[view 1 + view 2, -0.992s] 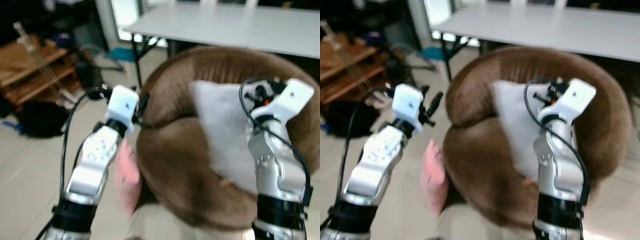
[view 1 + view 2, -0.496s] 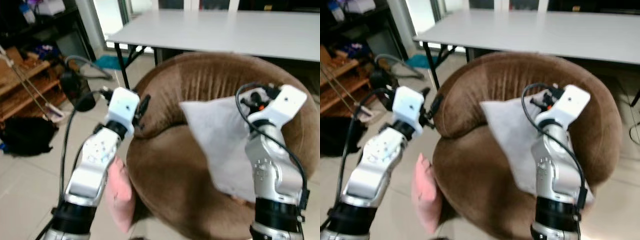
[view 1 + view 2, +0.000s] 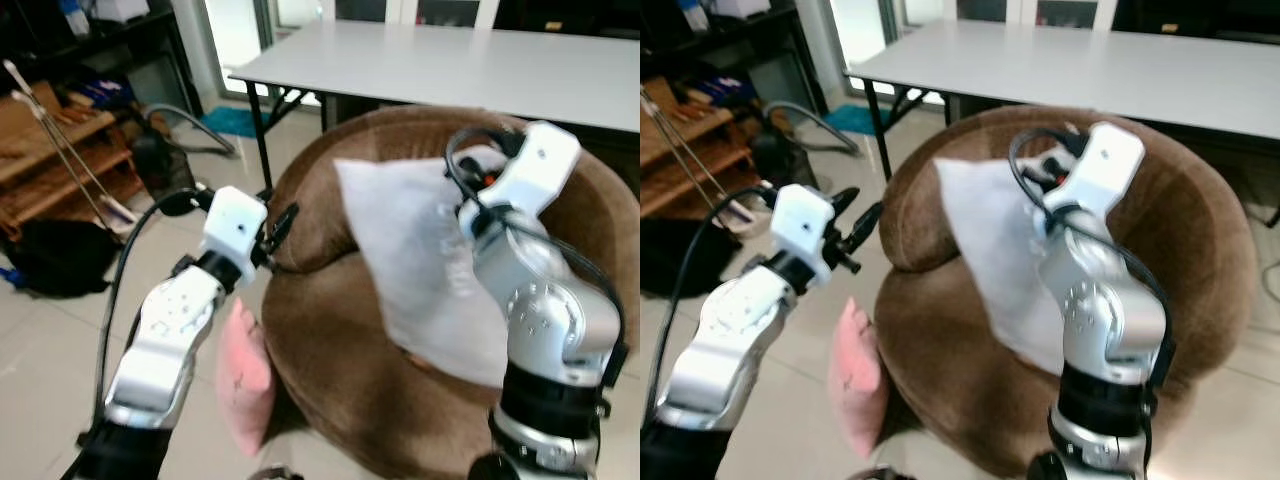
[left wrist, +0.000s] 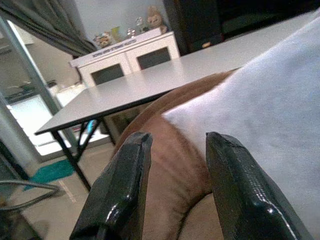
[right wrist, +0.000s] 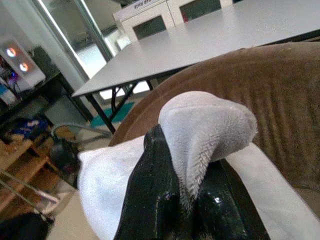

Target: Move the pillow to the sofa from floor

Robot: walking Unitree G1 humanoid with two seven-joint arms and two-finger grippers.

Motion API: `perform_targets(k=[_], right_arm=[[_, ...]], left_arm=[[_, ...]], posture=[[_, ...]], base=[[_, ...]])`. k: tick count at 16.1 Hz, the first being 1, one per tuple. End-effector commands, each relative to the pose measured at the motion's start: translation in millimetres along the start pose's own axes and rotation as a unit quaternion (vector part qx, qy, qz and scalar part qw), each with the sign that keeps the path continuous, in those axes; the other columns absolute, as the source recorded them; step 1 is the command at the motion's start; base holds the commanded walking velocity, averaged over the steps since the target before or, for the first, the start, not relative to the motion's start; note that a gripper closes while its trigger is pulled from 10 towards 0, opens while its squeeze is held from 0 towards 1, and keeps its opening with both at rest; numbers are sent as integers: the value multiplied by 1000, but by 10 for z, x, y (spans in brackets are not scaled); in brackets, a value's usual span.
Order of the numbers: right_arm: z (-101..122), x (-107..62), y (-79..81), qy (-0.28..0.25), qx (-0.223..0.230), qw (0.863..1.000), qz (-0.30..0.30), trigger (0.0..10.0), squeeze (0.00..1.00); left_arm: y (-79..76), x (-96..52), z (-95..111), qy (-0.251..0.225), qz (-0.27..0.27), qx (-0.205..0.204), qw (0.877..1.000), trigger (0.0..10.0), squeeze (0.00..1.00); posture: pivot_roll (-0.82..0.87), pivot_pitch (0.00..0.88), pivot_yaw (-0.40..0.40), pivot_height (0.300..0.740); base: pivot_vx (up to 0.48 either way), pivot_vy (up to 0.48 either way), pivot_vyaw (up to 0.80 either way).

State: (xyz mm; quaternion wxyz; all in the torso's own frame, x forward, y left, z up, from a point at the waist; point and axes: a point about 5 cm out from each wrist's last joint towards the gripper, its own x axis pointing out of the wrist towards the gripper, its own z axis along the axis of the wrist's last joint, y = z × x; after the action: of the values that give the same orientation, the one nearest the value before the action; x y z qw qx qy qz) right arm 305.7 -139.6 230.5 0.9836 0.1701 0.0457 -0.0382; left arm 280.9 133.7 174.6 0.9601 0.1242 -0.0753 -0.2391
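The right gripper point(image 5: 185, 200) pinches a corner of the white pillow point(image 3: 420, 260), which hangs over the brown sofa point(image 3: 340, 400) seat. I think it should lower before it lets go. The left gripper point(image 4: 175, 185) is spread and empty, beside the sofa's rim. Below it lies a pink cushion point(image 3: 245, 375); beyond stands a grey table point(image 3: 450, 60).

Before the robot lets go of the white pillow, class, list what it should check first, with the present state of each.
1. Right claw shut on the white pillow: ok.
2. Pillow over the brown sofa, not the floor: ok.
3. Pillow resting fully on the seat: not ok; it still hangs from the right claw.
4. Left claw open and holding nothing: ok.
5. Pink pillow off the floor: not ok; it stands beside the sofa.
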Motion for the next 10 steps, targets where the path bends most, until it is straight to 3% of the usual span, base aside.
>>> perform_targets(k=[1, 5, 6, 8, 10], right_arm=[[91, -29, 58, -1, 6, 1000, 8, 10000, 0], [-101, 116, 25, 46, 47, 998, -23, 10000, 0], [-180, 226, -13, 58, 56, 996, -37, 10000, 0], [-441, 619, -163, 84, 38, 991, -99, 10000, 0], [-522, 816, -293, 85, 25, 985, -147, 10000, 0]], left_arm=[[36, -47, 31, 0, 0, 1, 1000, 10000, 0], [10, -206, 19, 16, -12, -5, 1000, 10000, 0], [-6, -218, 15, 22, -23, -5, 999, 10000, 0], [-128, -287, -6, 48, -91, -7, 995, 10000, 0], [-163, -328, 9, 56, -111, -11, 992, 10000, 0]], posture=[[-7, 34, 44, 740], [23, 89, 47, 740], [32, 104, 53, 740], [52, 139, 77, 740], [80, 147, 81, 740]], base=[[0, 0, 0], [0, 0, 0], [0, 0, 0], [0, 0, 0], [0, 0, 0]])
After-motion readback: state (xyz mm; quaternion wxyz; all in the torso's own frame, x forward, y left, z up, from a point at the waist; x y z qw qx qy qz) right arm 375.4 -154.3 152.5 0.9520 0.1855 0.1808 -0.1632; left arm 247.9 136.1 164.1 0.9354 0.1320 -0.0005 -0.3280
